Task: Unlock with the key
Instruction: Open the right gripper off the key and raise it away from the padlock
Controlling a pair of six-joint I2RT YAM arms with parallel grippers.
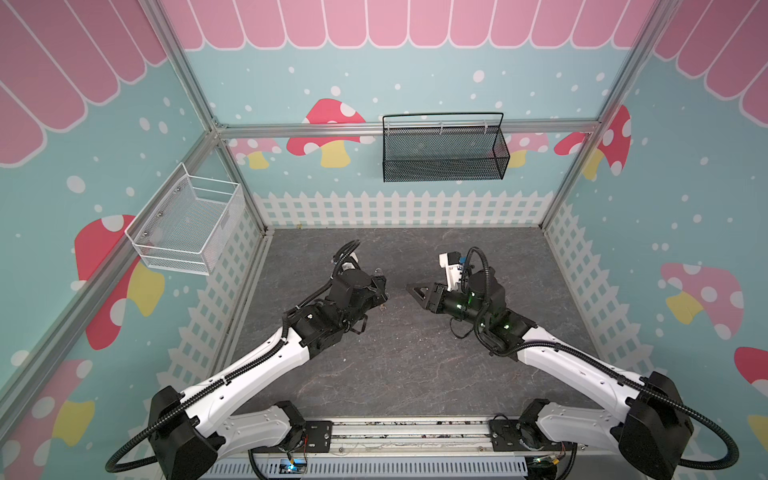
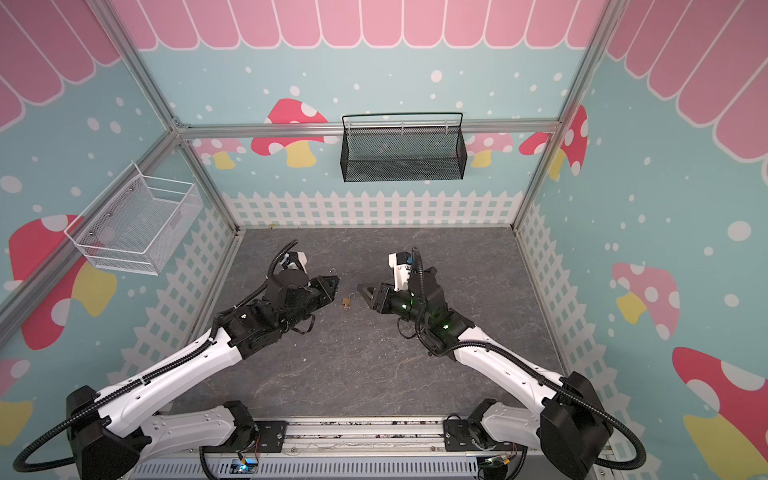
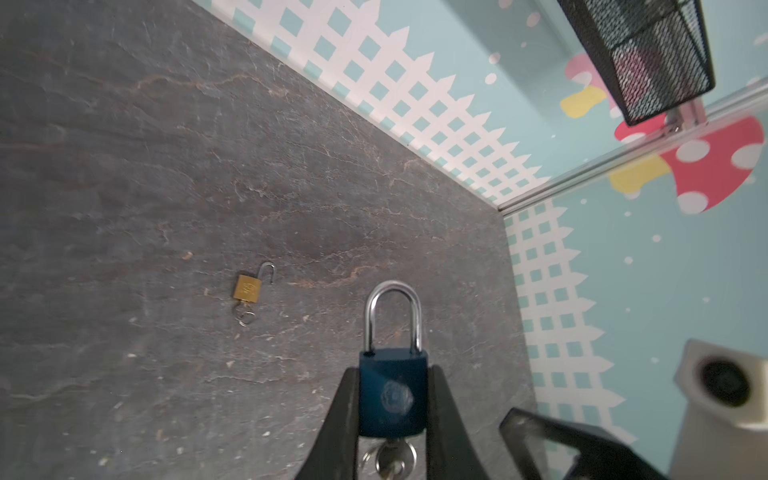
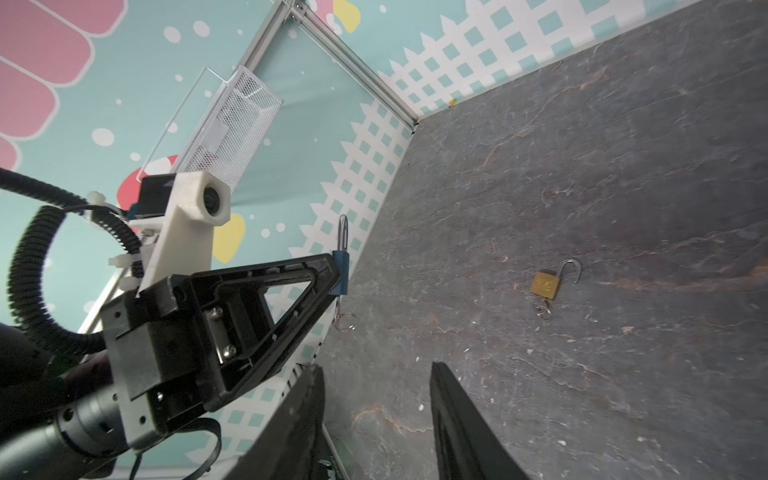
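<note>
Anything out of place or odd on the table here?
A small brass padlock lies flat on the table, its shackle swung open and keys at its base. The blue padlock gripped in the left tool has its shackle closed.

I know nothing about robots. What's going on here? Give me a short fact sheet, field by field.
left gripper: shut on the blue padlock
blue padlock: shackle closed, key in its bottom end
right gripper: open, holding nothing
brass padlock: lying on the table, shackle swung open
second key: at the brass padlock's base
</note>
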